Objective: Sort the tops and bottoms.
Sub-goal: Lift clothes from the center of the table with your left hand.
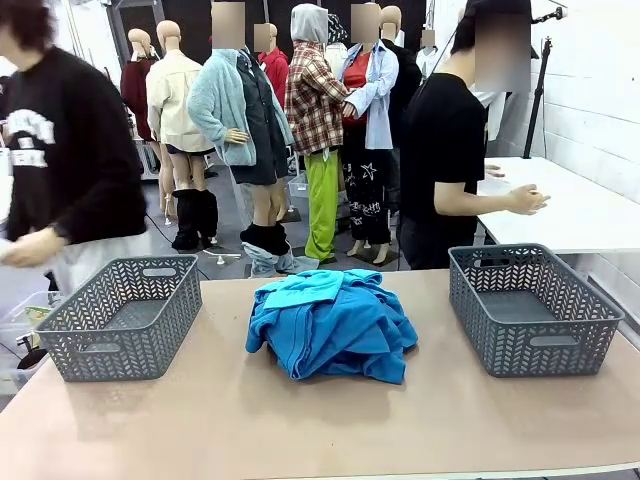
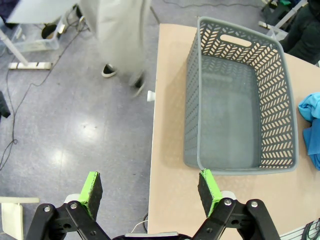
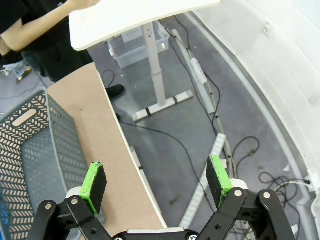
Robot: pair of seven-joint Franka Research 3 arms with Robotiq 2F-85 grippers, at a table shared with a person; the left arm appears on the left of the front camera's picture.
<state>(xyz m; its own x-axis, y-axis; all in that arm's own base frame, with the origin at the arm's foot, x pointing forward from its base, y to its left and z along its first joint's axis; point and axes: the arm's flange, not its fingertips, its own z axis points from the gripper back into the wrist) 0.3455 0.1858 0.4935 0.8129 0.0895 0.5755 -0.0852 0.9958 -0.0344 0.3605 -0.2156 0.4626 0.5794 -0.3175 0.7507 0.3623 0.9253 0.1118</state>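
Observation:
A heap of bright blue soft garments, the tops among them, lies in the middle of the tan table between two grey baskets. An edge of that blue fabric shows at the right of the left wrist view. My left gripper hangs open over the table's edge, short of the left grey basket, with nothing between its fingers. My right gripper is open above the floor just past the table's side, beside the right grey basket.
The left basket and the right basket hold nothing. A person in black walks by at the far left; another stands at a white side table. Cables lie on the floor.

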